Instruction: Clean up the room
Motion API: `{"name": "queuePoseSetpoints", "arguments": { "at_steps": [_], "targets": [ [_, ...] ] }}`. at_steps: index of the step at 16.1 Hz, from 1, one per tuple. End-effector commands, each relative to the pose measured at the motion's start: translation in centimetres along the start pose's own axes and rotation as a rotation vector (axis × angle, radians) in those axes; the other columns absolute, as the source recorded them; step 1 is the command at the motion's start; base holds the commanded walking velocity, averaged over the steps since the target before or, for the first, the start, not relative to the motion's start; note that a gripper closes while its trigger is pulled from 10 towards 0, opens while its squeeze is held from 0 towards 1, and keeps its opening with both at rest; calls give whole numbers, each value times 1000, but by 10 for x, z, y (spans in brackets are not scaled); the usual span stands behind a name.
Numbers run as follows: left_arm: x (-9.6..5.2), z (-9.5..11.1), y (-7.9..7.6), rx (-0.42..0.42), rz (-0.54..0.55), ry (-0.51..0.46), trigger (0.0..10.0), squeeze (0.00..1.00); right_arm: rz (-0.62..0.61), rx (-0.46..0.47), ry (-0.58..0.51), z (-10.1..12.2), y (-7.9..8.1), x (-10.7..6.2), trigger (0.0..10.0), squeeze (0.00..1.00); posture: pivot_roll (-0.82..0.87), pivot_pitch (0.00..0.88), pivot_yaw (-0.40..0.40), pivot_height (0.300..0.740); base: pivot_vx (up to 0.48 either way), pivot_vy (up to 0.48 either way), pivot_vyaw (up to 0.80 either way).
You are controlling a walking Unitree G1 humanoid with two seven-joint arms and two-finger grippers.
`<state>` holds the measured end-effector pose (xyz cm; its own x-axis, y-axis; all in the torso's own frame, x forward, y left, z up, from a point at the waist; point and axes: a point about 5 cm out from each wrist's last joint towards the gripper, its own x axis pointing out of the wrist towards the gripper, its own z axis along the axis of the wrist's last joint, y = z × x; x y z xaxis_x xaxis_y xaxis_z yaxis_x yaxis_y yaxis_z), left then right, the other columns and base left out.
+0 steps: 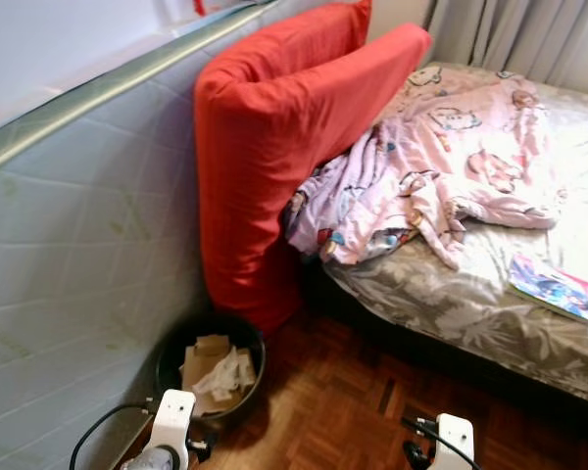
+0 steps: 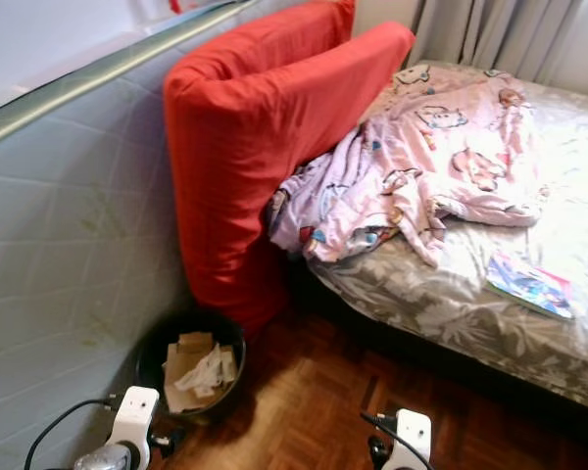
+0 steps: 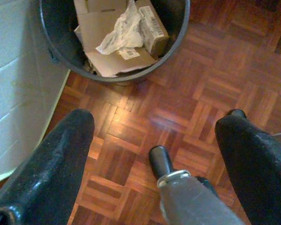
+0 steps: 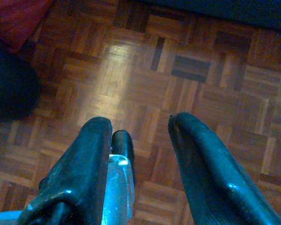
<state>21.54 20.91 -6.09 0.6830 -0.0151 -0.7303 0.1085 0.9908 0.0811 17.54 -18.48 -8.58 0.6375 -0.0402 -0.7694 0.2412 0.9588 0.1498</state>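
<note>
A dark round waste bin (image 1: 208, 364) stands on the parquet floor (image 1: 353, 411) against the padded wall (image 1: 69, 255), at the foot of a red cushion (image 1: 265, 147) propped upright beside the bed (image 1: 490, 304). Flattened cardboard (image 3: 113, 44) and crumpled white paper (image 3: 119, 33) lie inside it. The left gripper (image 3: 154, 154) hangs over the floor near the bin, fingers (image 3: 51, 164) spread wide, holding nothing. The right gripper (image 4: 140, 154) hovers above bare parquet, fingers (image 4: 210, 164) apart and empty. On the bed lie a rumpled pink cartoon-print blanket (image 1: 441, 157) and a magazine (image 1: 554, 287).
</note>
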Motion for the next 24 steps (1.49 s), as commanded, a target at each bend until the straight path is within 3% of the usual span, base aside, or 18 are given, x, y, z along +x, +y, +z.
{"name": "queuePoseSetpoints", "arguments": {
  "at_steps": [1,5,24],
  "targets": [
    [-1,-6,-4,-6,-9,20,10000,0,-10,6,7,-2,-4,-1,10000,0,-13,52,-35,740,0,-371,0],
    [0,-7,-7,-12,-14,20,10000,0,-5,8,13,-3,-4,-1,10000,0,-17,30,-38,740,0,-376,-569],
    [0,-4,-6,-25,-12,14,10000,0,-8,16,-24,6,-2,1,10000,0,-9,103,-42,740,0,-378,0]
  ]
}}
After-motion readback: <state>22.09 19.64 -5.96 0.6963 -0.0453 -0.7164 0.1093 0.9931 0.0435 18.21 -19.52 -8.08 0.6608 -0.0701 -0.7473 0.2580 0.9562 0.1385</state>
